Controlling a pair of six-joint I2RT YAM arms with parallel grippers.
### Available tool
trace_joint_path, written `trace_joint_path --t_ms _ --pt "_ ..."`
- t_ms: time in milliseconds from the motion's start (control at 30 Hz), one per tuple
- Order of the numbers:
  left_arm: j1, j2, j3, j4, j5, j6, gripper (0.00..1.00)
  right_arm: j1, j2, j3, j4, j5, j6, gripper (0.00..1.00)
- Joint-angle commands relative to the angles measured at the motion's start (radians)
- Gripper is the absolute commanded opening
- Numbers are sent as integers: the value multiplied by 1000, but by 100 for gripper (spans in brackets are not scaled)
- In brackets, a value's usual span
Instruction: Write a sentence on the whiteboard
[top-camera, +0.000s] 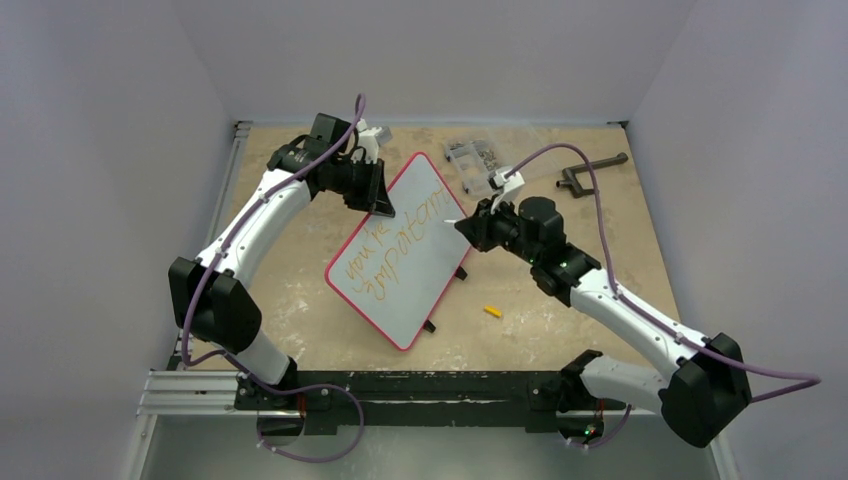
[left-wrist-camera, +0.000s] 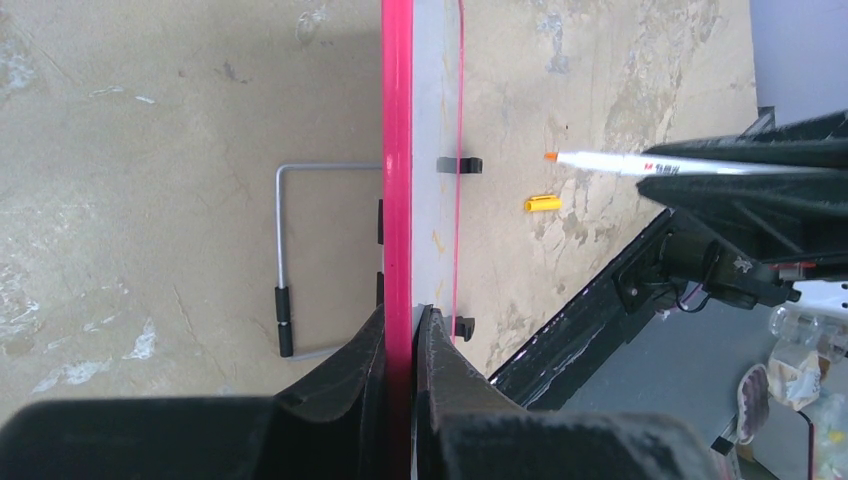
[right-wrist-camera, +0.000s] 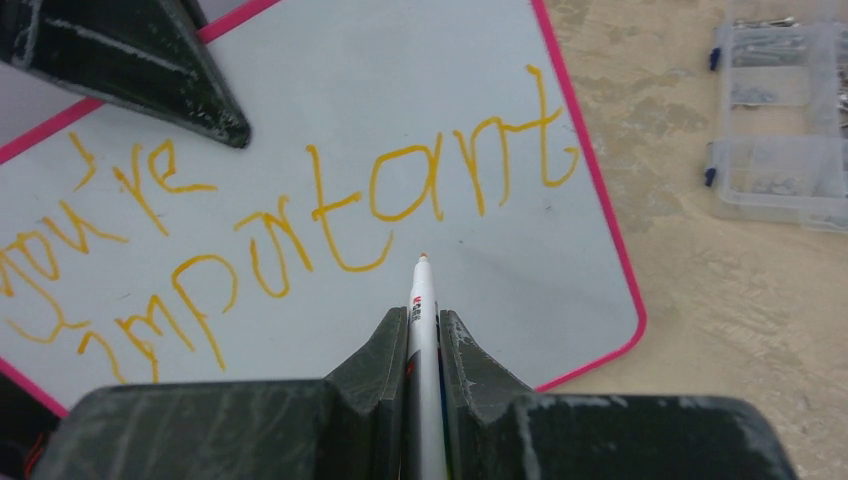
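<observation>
The whiteboard (top-camera: 425, 275), white with a red rim, lies slanted in the middle of the table. The sentence (top-camera: 393, 250) in orange-yellow reads "you're important" (right-wrist-camera: 330, 210). My left gripper (top-camera: 383, 208) is shut on the board's far left rim (left-wrist-camera: 397, 150), with its fingers (left-wrist-camera: 408, 312) on either side of the red edge. My right gripper (top-camera: 470, 228) is shut on a white marker (right-wrist-camera: 423, 300). The marker's orange tip (left-wrist-camera: 550, 157) hangs a short way off the board (right-wrist-camera: 520, 280), just under the word "important".
A clear plastic parts box (top-camera: 473, 160) stands beyond the board, with a dark metal handle (top-camera: 590, 170) to its right. A yellow marker cap (top-camera: 491, 311) lies on the table near the board's lower right. A wire stand (left-wrist-camera: 283, 250) shows behind the board.
</observation>
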Motion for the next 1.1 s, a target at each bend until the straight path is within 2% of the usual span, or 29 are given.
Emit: trace_joint_path --t_ms 0,200,567,1067 --pt "-9 -14 4 -27 -163 96 0 56 -28 -22 13 -101 12 0" --pt "-8 -19 3 -31 -179 96 0 182 -31 -35 -6 -88 -59 0" --pt "-3 -19 0 -34 -241 87 0 228 -39 -117 101 -269 -103 0" --pt "34 -23 -11 -23 -275 70 0 367 100 -60 104 -318 -186 0"
